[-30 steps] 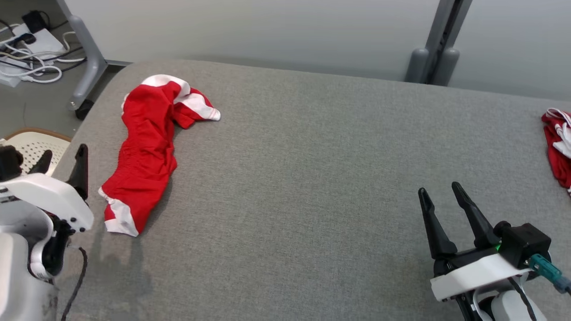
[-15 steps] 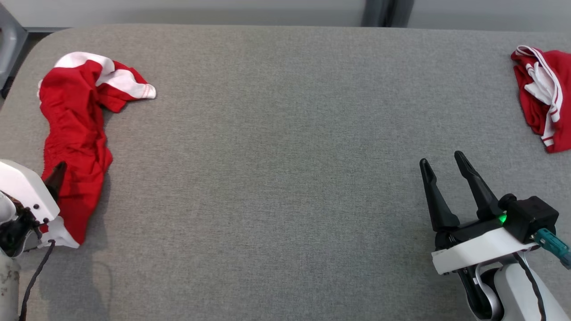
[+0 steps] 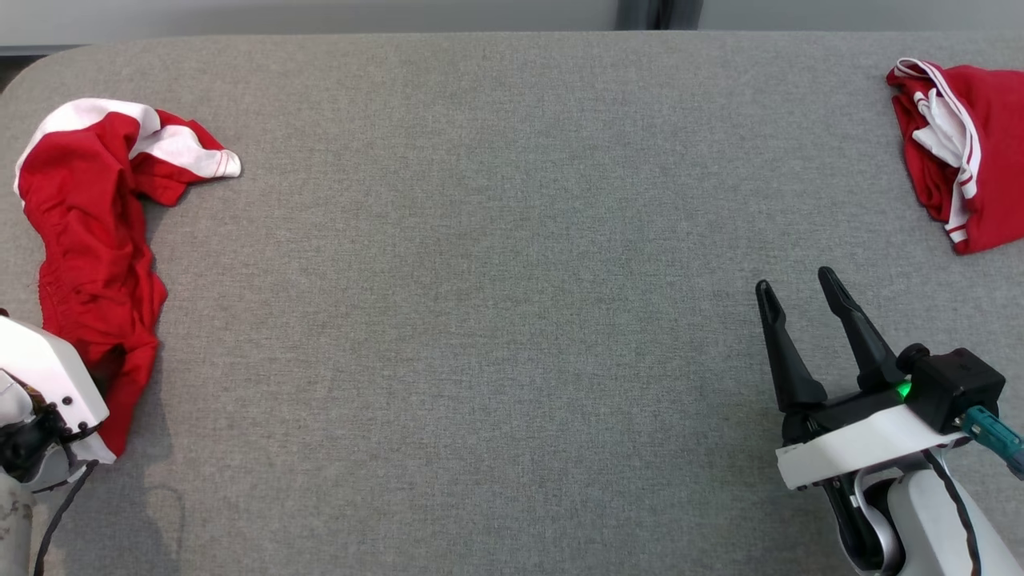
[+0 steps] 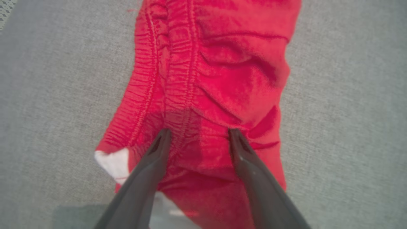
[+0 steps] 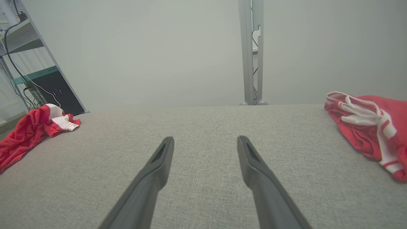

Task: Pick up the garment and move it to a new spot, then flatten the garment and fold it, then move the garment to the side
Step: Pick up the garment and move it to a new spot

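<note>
Closing on a thick bunch of cloth is what this pick-up step needs, I judge: the left claw (image 4: 199,131) should press down a little and pinch the gathered waistband (image 4: 152,79), not only 1 thin layer, so that the garment (image 4: 222,79) does not slip when lifted. This claw stands wide open and has hold of nothing. Its 2 fingers (image 4: 149,171) straddle a ridge of folds at the garment's near end, with the tips at the cloth or just above it; I cannot tell which. The garment lies crumpled at the left edge of the grey table (image 3: 496,280). The right claw (image 3: 796,278) is wide open too, empty, well apart from it and nearer a second garment (image 3: 968,160).
</note>
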Motion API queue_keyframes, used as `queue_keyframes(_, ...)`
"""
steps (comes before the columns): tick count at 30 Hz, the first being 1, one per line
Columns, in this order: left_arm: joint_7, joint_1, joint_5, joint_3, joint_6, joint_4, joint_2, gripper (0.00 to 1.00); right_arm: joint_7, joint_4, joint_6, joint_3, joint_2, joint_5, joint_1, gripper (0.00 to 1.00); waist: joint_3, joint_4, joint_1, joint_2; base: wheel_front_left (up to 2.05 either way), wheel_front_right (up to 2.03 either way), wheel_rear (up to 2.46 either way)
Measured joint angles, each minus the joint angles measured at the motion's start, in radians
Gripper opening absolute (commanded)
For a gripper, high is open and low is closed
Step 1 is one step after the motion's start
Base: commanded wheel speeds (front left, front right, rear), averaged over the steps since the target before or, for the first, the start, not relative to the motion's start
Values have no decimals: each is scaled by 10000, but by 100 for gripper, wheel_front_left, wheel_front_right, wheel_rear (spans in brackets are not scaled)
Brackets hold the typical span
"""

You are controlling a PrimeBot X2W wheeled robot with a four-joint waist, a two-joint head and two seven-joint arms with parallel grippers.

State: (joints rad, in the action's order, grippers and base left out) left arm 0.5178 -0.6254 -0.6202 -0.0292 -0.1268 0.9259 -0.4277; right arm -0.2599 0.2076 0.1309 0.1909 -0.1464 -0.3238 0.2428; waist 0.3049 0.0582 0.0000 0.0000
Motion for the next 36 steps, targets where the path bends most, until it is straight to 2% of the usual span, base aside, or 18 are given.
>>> queue_keyframes(2,-100,-15,-63,-67,0,38,8,72,0,4,0,25,6,2,1,100,-55,28,0,0,0,0,0)
queue_keyframes(3,-161,-15,-81,-107,-2,44,10,49,0,8,0,38,15,2,1,100,-87,42,0,0,0,0,0)
queue_keyframes(6,-265,-16,-240,-234,-15,19,21,16,0,23,0,63,31,4,-3,100,-192,78,0,0,0,0,0)
queue_keyframes(7,-318,-15,-267,-276,-29,-10,17,0,0,35,0,71,35,4,-9,100,-234,87,0,0,0,0,0)
queue_keyframes(13,-727,44,-374,-631,-31,-322,-117,0,0,167,0,155,105,4,-70,100,-547,94,0,0,0,0,0)
queue_keyframes(17,-1085,136,-276,-1007,-33,-917,-397,0,0,251,0,188,159,0,-145,100,-893,29,0,0,0,0,0)
queue_keyframes(23,-1269,465,224,-1557,-33,-2000,-525,0,0,345,0,178,261,-23,-329,100,-1379,-92,0,0,0,0,0)
queue_keyframes(29,-1200,949,667,-2201,186,-3595,-165,0,0,420,0,155,439,-59,-505,100,-1852,-388,0,0,0,0,0)
queue_keyframes(36,-955,1550,924,-2901,430,-5254,416,0,0,456,0,102,548,-73,-646,100,-2113,-1094,0,0,0,0,0)
